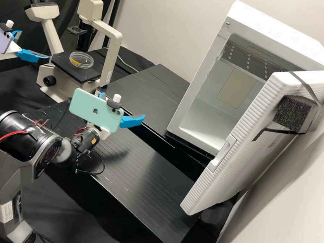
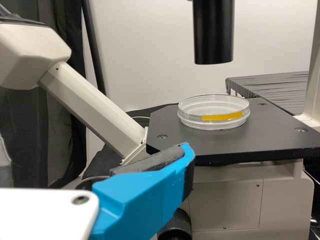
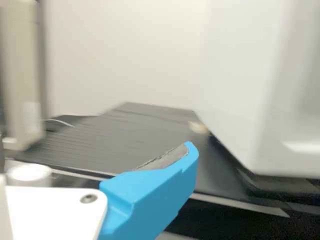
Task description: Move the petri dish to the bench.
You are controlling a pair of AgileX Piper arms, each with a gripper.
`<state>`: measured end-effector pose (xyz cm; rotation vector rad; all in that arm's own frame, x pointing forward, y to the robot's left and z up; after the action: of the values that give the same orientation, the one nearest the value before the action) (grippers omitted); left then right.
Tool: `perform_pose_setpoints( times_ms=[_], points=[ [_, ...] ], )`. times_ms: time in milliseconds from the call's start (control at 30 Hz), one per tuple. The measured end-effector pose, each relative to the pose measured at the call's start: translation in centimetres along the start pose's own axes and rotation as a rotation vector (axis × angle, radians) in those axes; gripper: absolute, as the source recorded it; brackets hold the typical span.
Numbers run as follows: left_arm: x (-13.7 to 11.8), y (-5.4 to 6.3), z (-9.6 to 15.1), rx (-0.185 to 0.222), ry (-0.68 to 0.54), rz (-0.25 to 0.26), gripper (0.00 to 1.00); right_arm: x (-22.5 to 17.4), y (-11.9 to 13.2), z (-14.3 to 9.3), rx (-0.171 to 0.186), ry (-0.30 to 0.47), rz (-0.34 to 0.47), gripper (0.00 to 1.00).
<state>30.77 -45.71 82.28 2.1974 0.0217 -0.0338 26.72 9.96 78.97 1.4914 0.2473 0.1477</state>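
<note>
Black ribbed bench [image 1: 141,166] lies below right white, blue-fingered gripper [image 1: 123,105], jaws parted, unladen. Ahead of left white, blue-fingered gripper [image 1: 35,44], clear round yellow-taped petri dish [image 2: 213,112] rests on flat black microscope stage [image 2: 165,130], presumably for viewing; we judge right jaws spread, unladen, to straddle dish.

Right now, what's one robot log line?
clear round petri dish, yellow strip: on flat black stage of cream microscope | left blue-fingered pincer: open, near stage | right blue-fingered pincer: open, above black bench | move: not done
</note>
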Motion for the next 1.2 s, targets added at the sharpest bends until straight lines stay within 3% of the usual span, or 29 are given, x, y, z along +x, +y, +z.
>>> perform_pose_setpoints(
  times_ms=[100, 200, 400, 467, 567, 833, 1200],
  points=[
    [0.0, 0.0, 0.0, 0.0, 0.0, 0.0, 1.0, 0.4, -0.8, -2.4, -0.031, 0.086, -0.023, 1.0],
    [0.0, 0.0, 0.0, 0.0, 0.0, 0.0, 1.0, 0.9, -1.2, -4.4, -0.036, 0.151, -0.032, 1.0],
    [0.0, 0.0, 0.0, 0.0, 0.0, 0.0, 1.0, 2.9, -1.2, -7.8, -0.008, 0.243, -0.023, 1.0],
    [0.0, 0.0, 0.0, 0.0, 0.0, 0.0, 1.0, 3.8, -1.5, -8.7, 0.02, 0.261, -0.047, 1.0],
    [0.0, 0.0, 0.0, 0.0, 0.0, 0.0, 1.0, 5.0, -2.3, -9.8, 0.052, 0.274, -0.093, 1.0],
    [0.0, 0.0, 0.0, 0.0, 0.0, 0.0, 1.0, 9.0, -4.8, -12.3, 0.053, 0.264, -0.202, 1.0],
    [0.0, 0.0, 0.0, 0.0, 0.0, 0.0, 1.0, 13.5, -7.7, -15.4, -0.039, 0.217, -0.267, 1.0]
  ],
)
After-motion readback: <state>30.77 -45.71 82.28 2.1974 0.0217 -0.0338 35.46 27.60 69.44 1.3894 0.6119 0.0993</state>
